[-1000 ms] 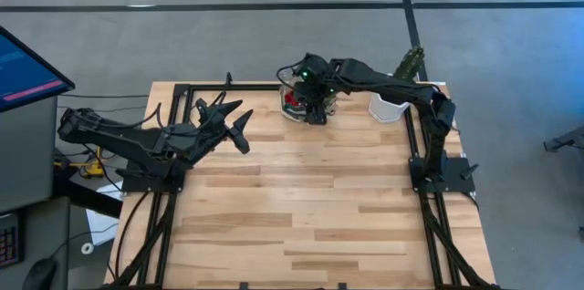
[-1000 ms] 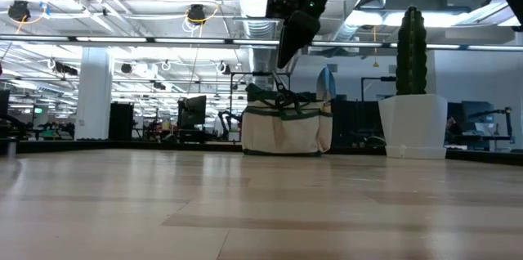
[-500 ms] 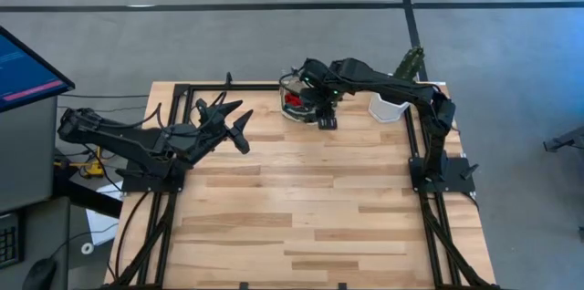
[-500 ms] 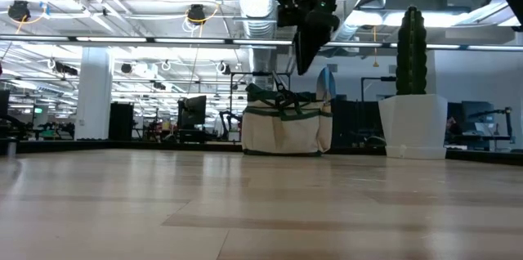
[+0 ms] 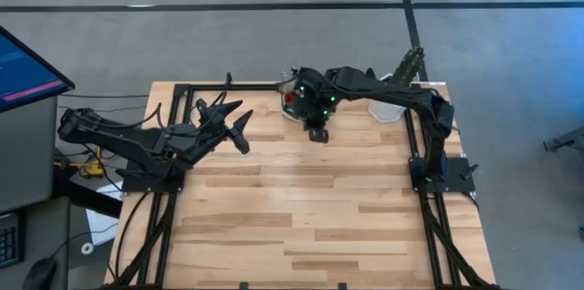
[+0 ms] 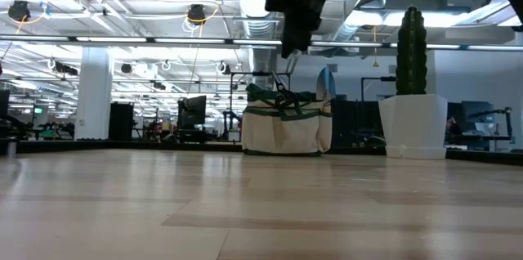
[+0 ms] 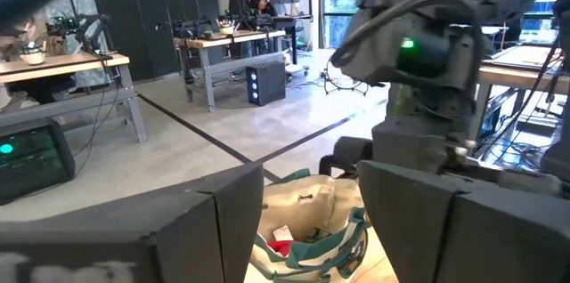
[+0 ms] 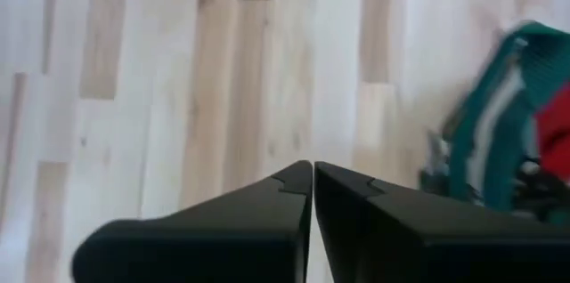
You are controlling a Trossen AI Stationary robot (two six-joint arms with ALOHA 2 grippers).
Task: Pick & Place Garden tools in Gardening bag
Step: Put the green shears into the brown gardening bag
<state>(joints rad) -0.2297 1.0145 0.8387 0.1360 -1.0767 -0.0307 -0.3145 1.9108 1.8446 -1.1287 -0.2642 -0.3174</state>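
The gardening bag (image 5: 294, 100), cream with green trim and handles, stands near the table's far edge. A red-headed tool (image 7: 279, 246) lies inside it. A pale blade (image 6: 326, 82) sticks up at its side in the low view. My right gripper (image 5: 317, 132) hangs high above the boards just on the near side of the bag (image 8: 508, 141), pointing down, shut with nothing between its fingers (image 8: 313, 172). My left gripper (image 5: 243, 133) waits open at the table's left, facing the bag (image 7: 307, 230).
A white pot (image 5: 388, 106) with a tall green cactus (image 6: 411, 43) stands to the right of the bag at the far edge. Black frame rails (image 5: 228, 85) run along the table's far, left and right sides. Bare boards (image 5: 301, 208) fill the middle and near part.
My right gripper has drawn away from above the bag's mouth toward the table's near edge, swinging a little right and then back left. Its fingers have shut on nothing. The bag has stayed where it stood.
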